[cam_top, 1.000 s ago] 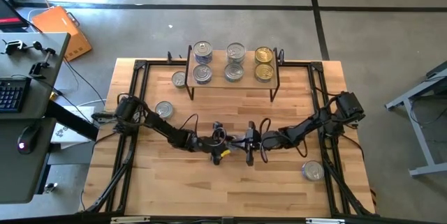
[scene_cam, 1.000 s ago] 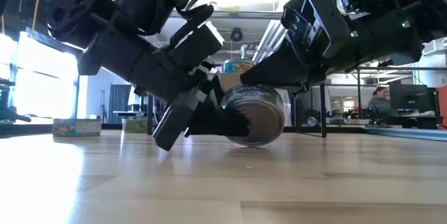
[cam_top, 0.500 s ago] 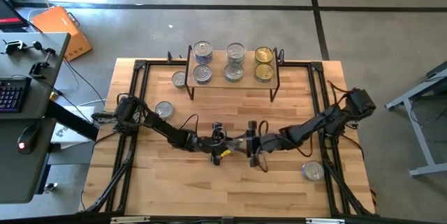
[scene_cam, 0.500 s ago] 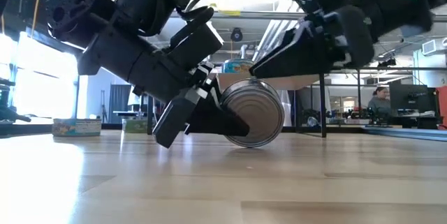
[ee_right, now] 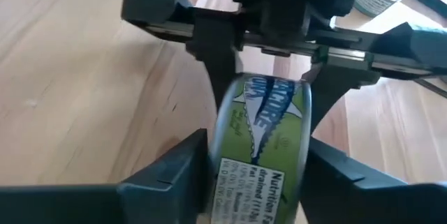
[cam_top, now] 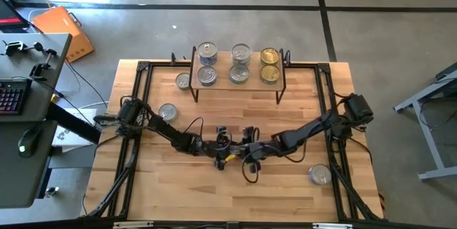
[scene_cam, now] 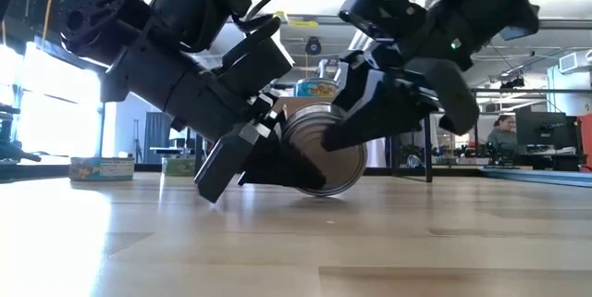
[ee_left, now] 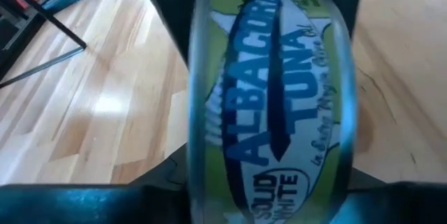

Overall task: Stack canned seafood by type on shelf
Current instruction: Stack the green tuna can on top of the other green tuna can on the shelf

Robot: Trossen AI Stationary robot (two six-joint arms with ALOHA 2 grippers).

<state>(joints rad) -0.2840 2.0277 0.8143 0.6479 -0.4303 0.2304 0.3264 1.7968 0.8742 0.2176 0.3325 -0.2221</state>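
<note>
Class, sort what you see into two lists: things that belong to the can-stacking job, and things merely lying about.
Job: tuna tin gripped by left hand, right hand beside it; shelf; stacked tins; three loose tins.
Lying about: orange box; keyboard; mouse.

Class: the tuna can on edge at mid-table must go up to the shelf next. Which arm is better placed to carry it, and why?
Probably the right. The left gripper already clamps the tuna can across its flat faces, but the right gripper is closing on it to take it over. The shelf lies straight ahead of both.
</note>
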